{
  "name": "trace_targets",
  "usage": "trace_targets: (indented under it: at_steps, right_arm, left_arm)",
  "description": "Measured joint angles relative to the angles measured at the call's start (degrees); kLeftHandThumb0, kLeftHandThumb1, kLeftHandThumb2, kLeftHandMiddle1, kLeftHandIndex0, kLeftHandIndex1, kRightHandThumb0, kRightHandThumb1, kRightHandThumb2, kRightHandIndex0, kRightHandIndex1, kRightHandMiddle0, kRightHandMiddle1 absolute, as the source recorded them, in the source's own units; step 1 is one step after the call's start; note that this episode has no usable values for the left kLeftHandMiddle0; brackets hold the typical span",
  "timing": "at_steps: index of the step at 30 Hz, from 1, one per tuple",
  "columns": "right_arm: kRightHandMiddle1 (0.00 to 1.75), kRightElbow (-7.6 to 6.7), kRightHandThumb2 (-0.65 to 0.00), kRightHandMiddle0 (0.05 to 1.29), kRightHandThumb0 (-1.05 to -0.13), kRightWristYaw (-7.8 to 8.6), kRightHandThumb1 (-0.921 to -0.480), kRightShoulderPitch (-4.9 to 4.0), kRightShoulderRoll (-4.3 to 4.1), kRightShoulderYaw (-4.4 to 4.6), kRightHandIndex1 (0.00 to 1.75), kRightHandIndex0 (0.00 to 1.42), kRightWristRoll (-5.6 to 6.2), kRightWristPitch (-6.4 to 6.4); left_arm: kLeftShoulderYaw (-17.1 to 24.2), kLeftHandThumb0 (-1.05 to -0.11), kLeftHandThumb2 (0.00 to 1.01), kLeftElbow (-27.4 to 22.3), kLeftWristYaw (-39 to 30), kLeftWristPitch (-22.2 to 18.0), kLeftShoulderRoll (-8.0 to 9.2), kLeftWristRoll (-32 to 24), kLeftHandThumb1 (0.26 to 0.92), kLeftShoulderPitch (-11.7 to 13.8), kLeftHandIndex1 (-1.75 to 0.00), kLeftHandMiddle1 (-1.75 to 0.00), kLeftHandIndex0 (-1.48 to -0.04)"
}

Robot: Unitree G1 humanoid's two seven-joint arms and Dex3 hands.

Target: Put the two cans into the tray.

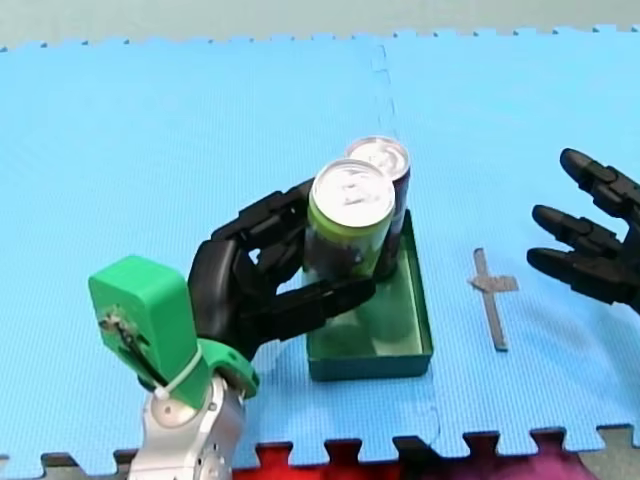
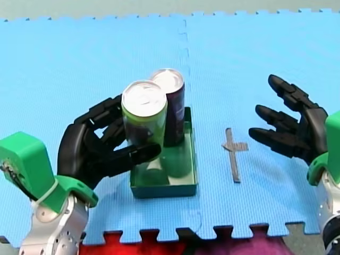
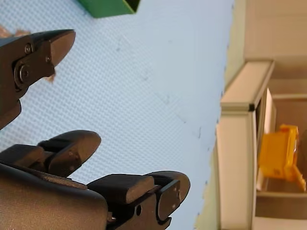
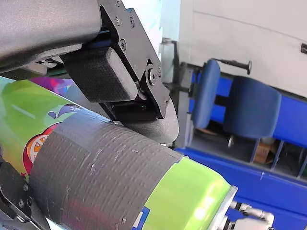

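Green aluminium can, the last one left, we are gripping in our left hand mid-frame above the shallow green rectangular tray where the dark purple can is already standing, our right hand hovering open at right.

Your two head views look forward and down at the same tray from slightly offset spots; wrist views sit tight against fingers.
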Motion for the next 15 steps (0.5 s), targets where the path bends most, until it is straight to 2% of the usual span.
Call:
trace_targets:
  at_steps: [15]
  right_arm:
    - [0.00, -0.11, 0.000, 0.37, -0.768, 0.87, -0.699, -0.11, -0.02, -0.44, 0.00, 0.52, 0.40, -0.20]
  left_arm:
    - [0.8, -0.382, 0.00, 2.1, -1.6, -0.5, 0.83, 0.0, 0.756, -0.9, 0.00, 0.00, -1.26]
